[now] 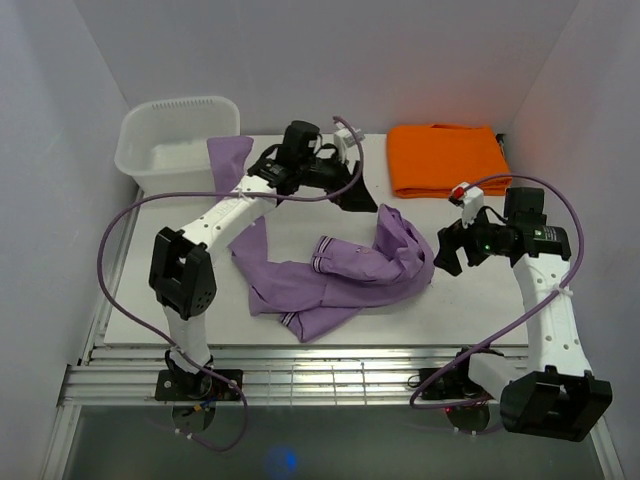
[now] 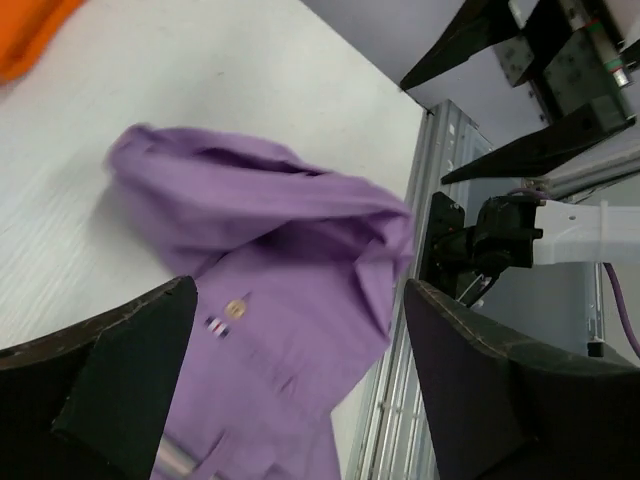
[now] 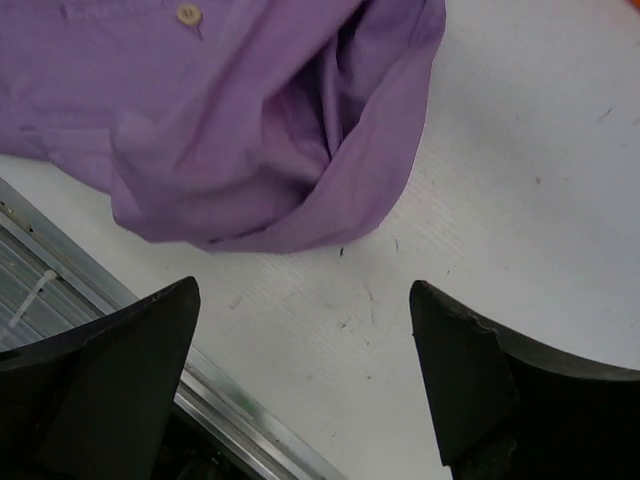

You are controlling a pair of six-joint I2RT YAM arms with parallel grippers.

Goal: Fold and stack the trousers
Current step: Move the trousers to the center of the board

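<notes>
Your bench (image 1: 475, 290) carries three things.
Lilac trousers (image 1: 340, 275) lie crumpled mid-bench; an orange folded cloth (image 1: 445, 157) sits far right, a white basket (image 1: 140, 165) far left.

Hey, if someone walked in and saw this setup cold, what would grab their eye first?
The crumpled lilac trousers, sprawled in a heap across the middle of the table. Next, the bright orange folded cloth at the far right corner, and the white plastic basket at the far left.
</notes>
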